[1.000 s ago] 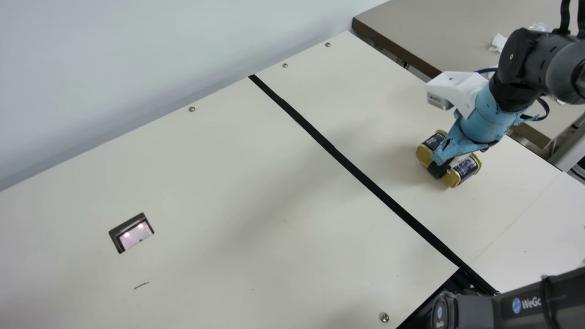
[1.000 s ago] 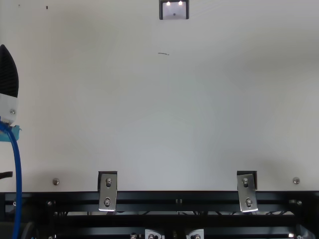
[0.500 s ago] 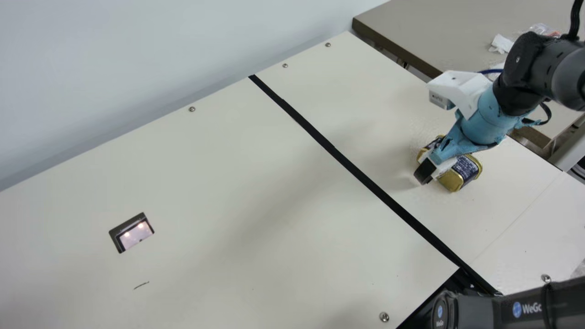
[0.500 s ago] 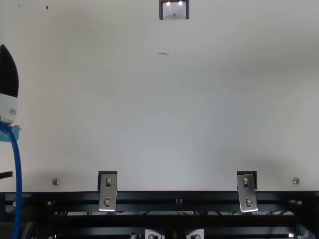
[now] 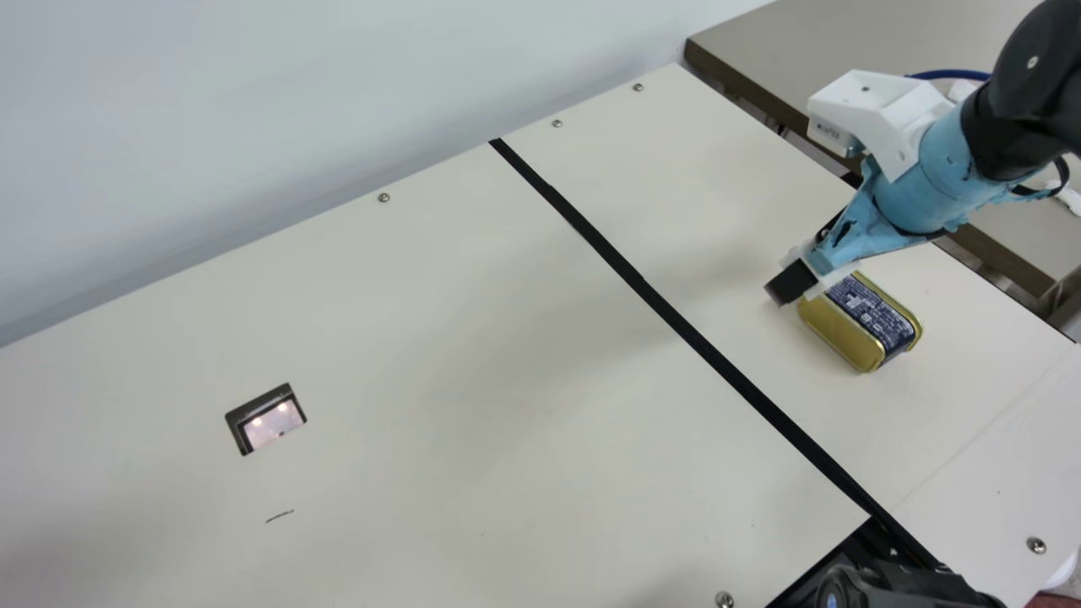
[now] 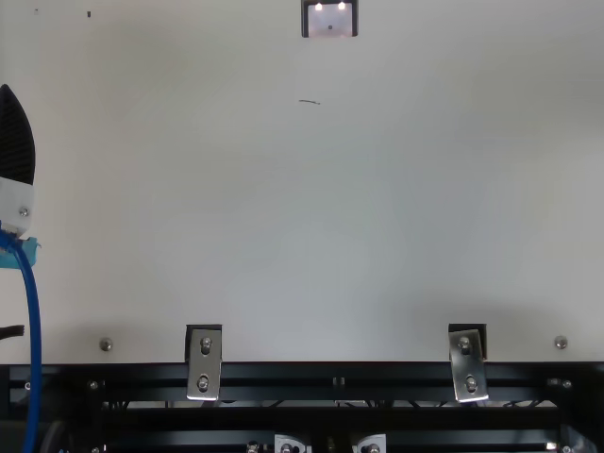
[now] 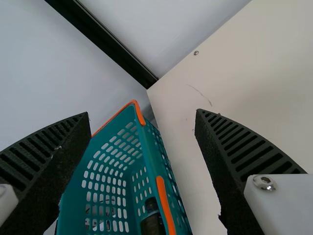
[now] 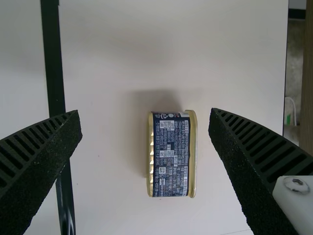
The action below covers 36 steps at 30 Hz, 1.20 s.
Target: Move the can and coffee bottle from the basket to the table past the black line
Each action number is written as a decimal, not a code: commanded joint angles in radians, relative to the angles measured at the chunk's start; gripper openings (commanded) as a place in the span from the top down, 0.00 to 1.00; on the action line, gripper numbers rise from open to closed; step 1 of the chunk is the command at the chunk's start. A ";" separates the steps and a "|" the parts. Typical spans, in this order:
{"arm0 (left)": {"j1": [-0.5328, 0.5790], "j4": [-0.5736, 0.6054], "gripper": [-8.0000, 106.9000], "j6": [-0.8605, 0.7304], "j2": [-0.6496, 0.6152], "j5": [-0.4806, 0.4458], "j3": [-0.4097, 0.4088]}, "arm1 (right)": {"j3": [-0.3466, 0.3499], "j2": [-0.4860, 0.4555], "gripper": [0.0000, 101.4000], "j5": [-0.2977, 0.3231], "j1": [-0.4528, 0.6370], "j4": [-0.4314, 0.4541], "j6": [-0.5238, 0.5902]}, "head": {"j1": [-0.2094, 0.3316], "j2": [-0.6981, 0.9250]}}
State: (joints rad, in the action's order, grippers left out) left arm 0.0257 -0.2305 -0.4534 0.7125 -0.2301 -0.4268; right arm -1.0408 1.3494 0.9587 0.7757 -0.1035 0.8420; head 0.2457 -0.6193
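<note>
Tabletop [image 5: 752,339] shows between can [image 5: 840,329] and black line [image 5: 726,370].

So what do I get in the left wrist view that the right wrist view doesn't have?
Left, not right: teal basket with a dark bottle in it, and a dark bar.
Right, not left: gold-edged can, black line and a brown edge.
Both: cream table and an open hand, left hand and right hand respectively.
</note>
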 commanded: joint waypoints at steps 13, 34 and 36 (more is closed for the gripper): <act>0.000 0.000 0.15 0.000 0.000 0.000 0.000 | -0.056 -0.071 0.00 0.065 -0.115 -0.146 0.011 | 0.011 0.030; 0.000 0.000 0.15 0.000 0.000 0.000 0.000 | 0.059 -0.264 0.00 0.261 -0.275 -0.721 0.068 | 0.011 0.030; 0.000 0.000 0.15 0.000 0.000 0.000 0.000 | 0.084 -0.299 0.00 0.261 -0.310 -0.751 0.057 | 0.011 0.030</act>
State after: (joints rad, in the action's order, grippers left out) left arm 0.0257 -0.2305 -0.4534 0.7125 -0.2301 -0.4268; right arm -0.9777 1.0778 1.2174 0.4924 -0.8040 0.9074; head 0.2406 -0.6040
